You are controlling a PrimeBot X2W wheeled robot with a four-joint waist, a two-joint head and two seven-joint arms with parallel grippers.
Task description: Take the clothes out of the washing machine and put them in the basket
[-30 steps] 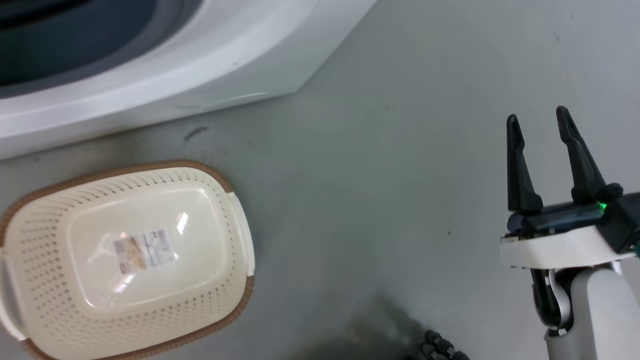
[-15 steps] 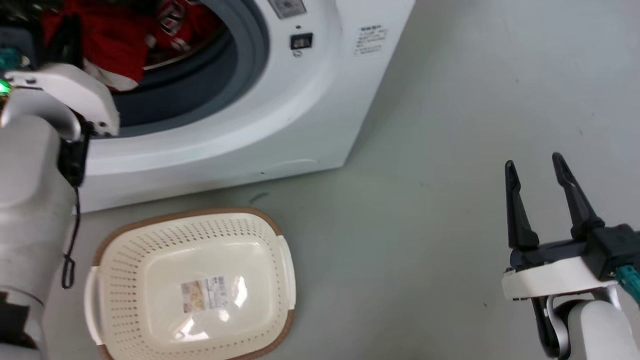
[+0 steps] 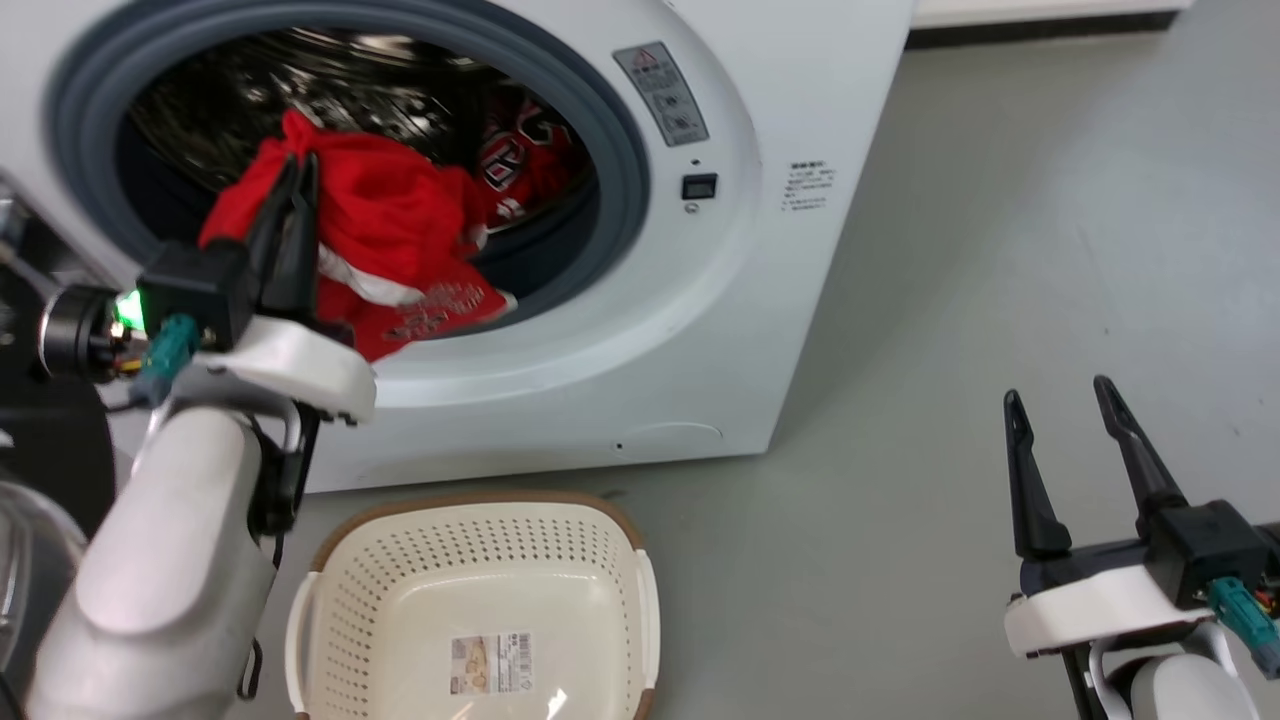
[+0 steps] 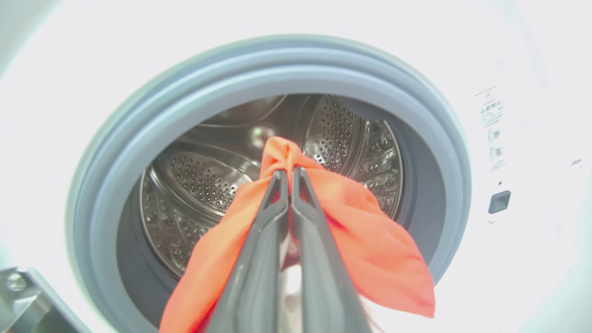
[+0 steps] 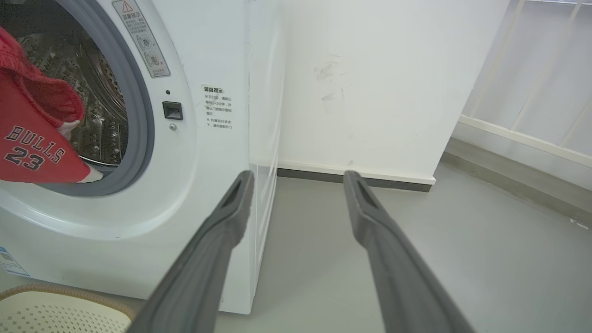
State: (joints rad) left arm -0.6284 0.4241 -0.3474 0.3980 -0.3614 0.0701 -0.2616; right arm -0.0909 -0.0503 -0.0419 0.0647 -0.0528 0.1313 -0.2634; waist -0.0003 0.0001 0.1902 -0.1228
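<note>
The white washing machine (image 3: 700,330) stands with its porthole uncovered. My left gripper (image 3: 297,172) is shut on a bunched fold of a red garment (image 3: 390,225) at the drum's mouth; the cloth hangs down over the grey rim, with white trim and lettering at its lower end. In the left wrist view the left gripper (image 4: 289,172) pinches that red cloth (image 4: 374,245) in front of the steel drum (image 4: 194,185). More red jersey (image 3: 520,160) lies deeper in the drum. The cream basket (image 3: 470,503) sits on the floor below the porthole, holding just a sticker. My right gripper (image 3: 1058,395) hangs open to the right, away from everything.
The right wrist view has the right gripper (image 5: 299,175) facing the machine's right corner (image 5: 252,138), a jersey lettered BULLS 23 (image 5: 32,152), a white wall (image 5: 370,83) and a railing (image 5: 532,92). Grey floor (image 3: 950,250) spreads right of the machine. A hinge (image 4: 18,284) sits at the porthole's left.
The head camera has tilted up, so basket and machine slid down the picture and the porthole came into sight. The left gripper now shows shut on the red garment. The right gripper stays open.
</note>
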